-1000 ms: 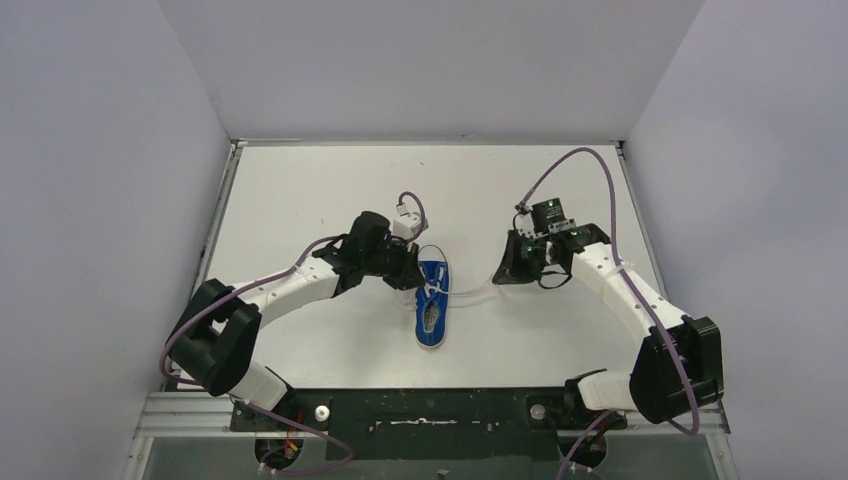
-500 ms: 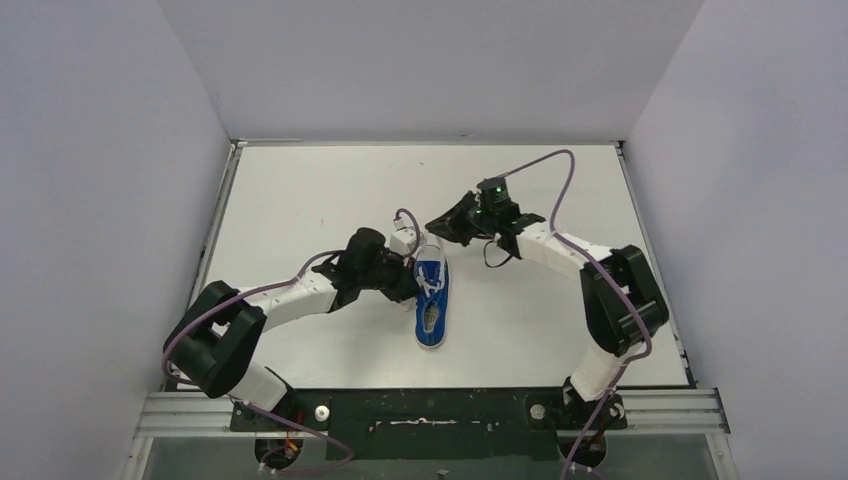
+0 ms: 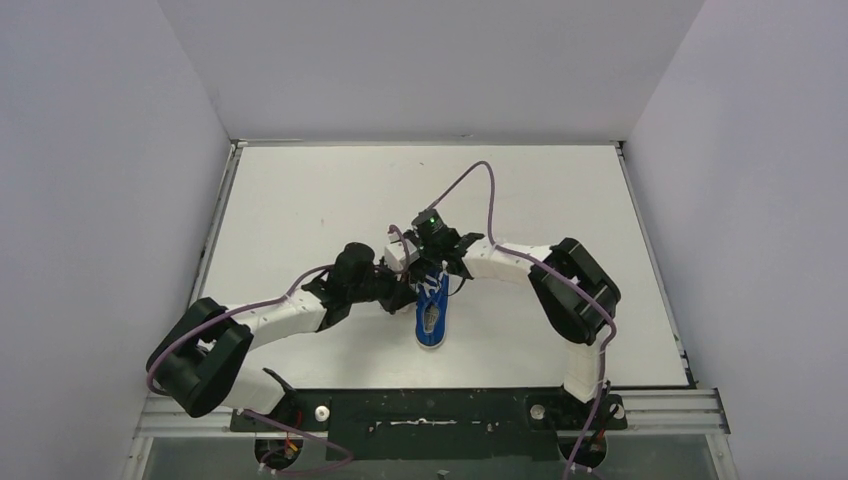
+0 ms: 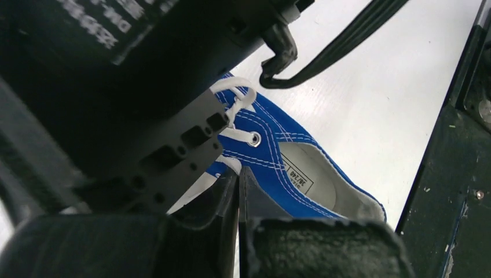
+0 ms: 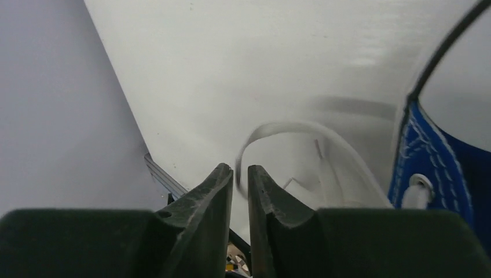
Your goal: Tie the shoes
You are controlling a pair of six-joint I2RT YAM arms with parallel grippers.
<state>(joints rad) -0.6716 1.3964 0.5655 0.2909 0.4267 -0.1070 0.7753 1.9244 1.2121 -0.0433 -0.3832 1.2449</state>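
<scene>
The blue shoe lies mid-table, toe pointing away from the arm bases, with its grey insole showing. My left gripper sits at the shoe's left side. Its jaws are pressed together where a white lace strand meets their tips. My right gripper hangs over the shoe's toe end, close above the left one. It is opening at a white lace that curls out in a loop toward the shoe. The right gripper's dark body fills the upper left of the left wrist view.
White walls close in the table on three sides. A black rail runs along the near edge and also shows in the left wrist view. A purple cable arches above the right wrist. A black cable crosses above the shoe.
My right arm has swung left from the table's right side to just above the shoe, so the lace that was stretched taut now hangs in a slack loop. The left gripper has stayed beside the shoe.
</scene>
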